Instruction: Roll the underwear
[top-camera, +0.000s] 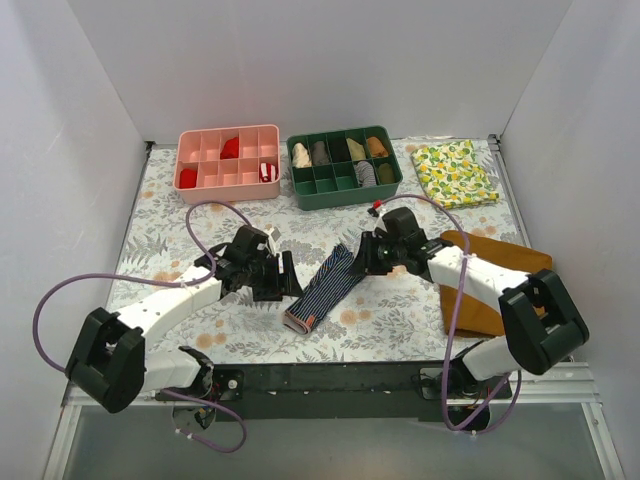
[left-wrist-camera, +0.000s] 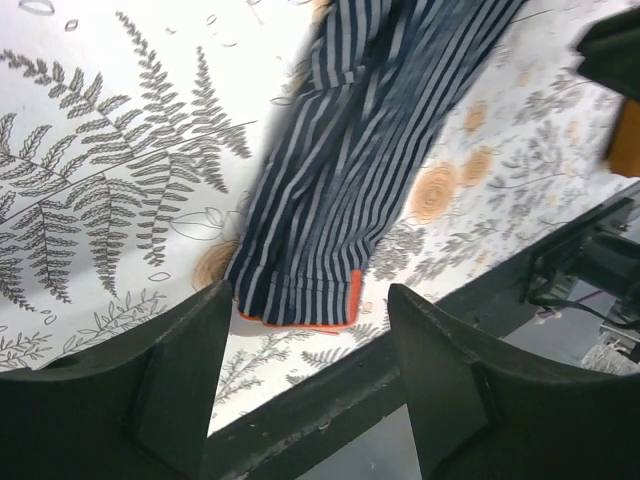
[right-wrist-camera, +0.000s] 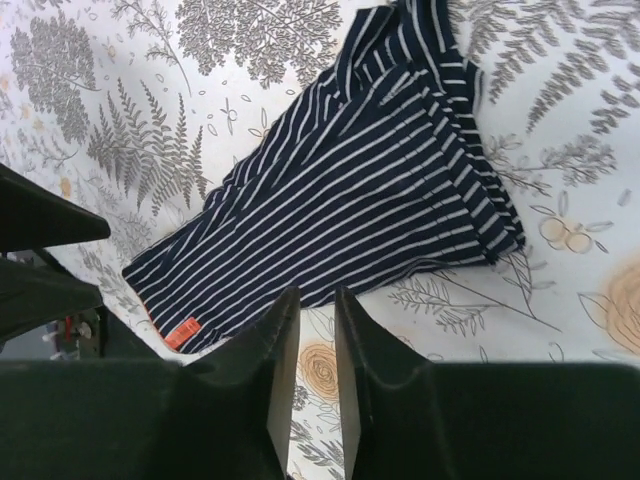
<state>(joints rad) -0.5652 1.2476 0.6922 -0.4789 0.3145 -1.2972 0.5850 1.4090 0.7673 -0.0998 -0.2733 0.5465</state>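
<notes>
**Top view.** The underwear lies mid-table as a long folded strip. It runs diagonally from upper right to lower left of the frame. Its lower-left end is trimmed in orange and stops short of the table's near edge. My left gripper sits just beside the strip's left long edge, and my right gripper is at its upper-right end. Whether either touches the cloth cannot be told from here. Patterned table shows at the left of the frame beyond my left arm, and between the strip and the trays. Along the far edge stand a pink tray and a green tray, with a lemon-print cloth at upper right. A mustard cloth lies under my right arm at the right margin.

**Left wrist view.** My left gripper is spread wide and holds nothing. The orange-trimmed end of the underwear shows in the gap between the fingers. Below it in the frame runs the dark rail at the table's edge.

**Right wrist view.** My right gripper is drawn to a thin slit with nothing in it (only table print shows through). The underwear fills the middle of the frame, its lower long edge just above the fingertips. An orange tag sits at lower left, and the folded layers are stepped at the right.
</notes>
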